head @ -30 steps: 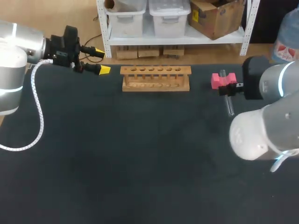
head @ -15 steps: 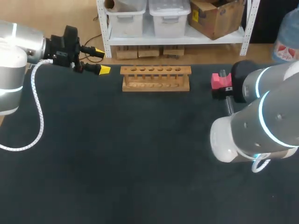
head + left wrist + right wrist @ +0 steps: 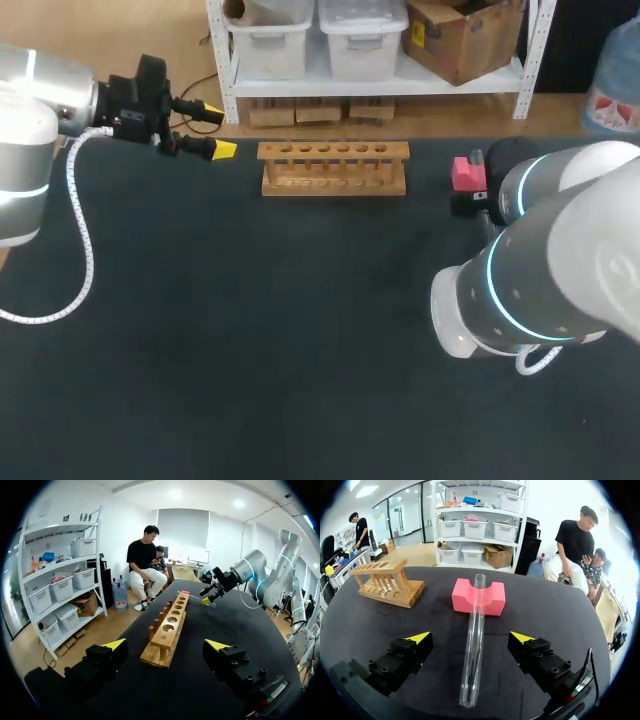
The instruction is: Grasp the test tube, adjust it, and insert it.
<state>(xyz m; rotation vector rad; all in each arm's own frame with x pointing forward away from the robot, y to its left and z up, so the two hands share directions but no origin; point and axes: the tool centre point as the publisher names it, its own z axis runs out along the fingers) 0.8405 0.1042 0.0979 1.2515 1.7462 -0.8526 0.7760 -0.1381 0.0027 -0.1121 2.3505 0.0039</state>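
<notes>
Right wrist view: test tube (image 3: 473,640) lying on dark table (image 3: 560,620), far end resting in notch of pink block (image 3: 493,598), near part between fingers of right gripper (image 3: 470,638), jaws wide, no contact. Wooden rack (image 3: 387,582) further off, beside the block. Left wrist view: left gripper (image 3: 165,645) hanging at rack's end, jaws wide, holding nothing, well apart from tube.
</notes>
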